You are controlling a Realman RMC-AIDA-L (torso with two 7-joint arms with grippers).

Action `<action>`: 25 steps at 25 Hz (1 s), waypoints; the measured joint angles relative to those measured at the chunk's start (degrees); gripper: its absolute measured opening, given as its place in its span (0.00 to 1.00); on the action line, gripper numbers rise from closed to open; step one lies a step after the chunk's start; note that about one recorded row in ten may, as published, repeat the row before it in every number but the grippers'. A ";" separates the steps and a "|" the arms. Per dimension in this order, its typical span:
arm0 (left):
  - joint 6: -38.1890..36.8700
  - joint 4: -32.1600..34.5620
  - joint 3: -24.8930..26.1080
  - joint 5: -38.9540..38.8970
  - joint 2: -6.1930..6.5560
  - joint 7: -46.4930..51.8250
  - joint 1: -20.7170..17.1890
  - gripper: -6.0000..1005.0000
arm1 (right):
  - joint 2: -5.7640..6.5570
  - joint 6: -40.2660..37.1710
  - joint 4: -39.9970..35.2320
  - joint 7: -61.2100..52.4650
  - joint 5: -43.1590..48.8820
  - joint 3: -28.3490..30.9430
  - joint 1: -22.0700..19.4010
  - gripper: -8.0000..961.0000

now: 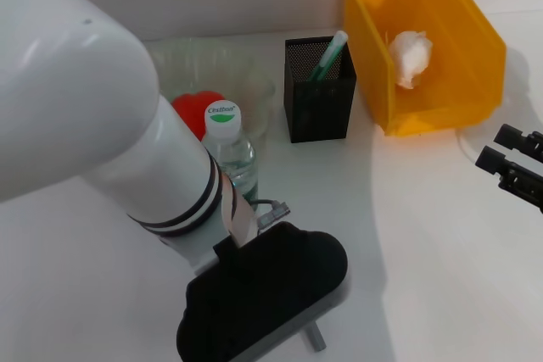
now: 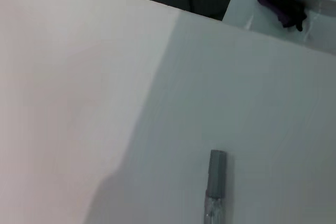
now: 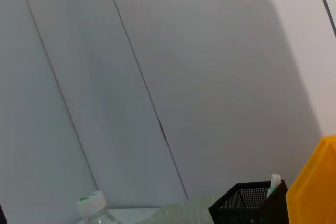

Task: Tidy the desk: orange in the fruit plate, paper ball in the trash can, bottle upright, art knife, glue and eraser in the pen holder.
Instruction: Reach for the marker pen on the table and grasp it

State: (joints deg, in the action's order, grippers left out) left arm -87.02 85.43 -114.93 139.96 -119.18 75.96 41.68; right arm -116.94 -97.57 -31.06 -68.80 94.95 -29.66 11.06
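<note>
The orange [image 1: 195,108] lies in the fruit plate [image 1: 182,57]. Just in front of the plate, the bottle [image 1: 227,146] stands upright. A green-and-white glue stick [image 1: 329,55] leans in the pen holder [image 1: 318,95]. The paper ball [image 1: 411,57] rests inside the trash can [image 1: 441,31]. My left gripper [image 1: 263,294] hangs low over the near table, and the grey end of the art knife [image 1: 314,336] pokes out beneath it; that knife [image 2: 216,182] shows in the left wrist view too. At the right edge my right gripper [image 1: 501,148] is open and holds nothing. The eraser is out of view.
My big white left arm [image 1: 76,99] covers the table's left side. The right wrist view looks at a grey panelled wall, with the bottle cap [image 3: 90,202], pen holder [image 3: 247,205] and trash can [image 3: 315,187] low in it. The table edge [image 2: 178,10] borders dark floor.
</note>
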 joint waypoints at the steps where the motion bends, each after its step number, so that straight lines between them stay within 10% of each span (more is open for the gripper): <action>1: 0.00 0.00 0.00 0.00 0.00 0.00 0.00 0.73 | -0.01 0.01 0.02 -0.01 0.01 0.17 -0.12 0.68; 25: 5.50 -6.77 -12.06 3.30 0.00 0.67 8.00 0.73 | -0.44 0.12 1.25 1.16 0.85 -0.13 2.15 0.68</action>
State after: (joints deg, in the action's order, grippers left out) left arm -81.52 78.66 -126.99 143.25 -119.18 76.63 49.69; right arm -117.37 -97.46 -29.80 -67.64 95.81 -29.80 13.21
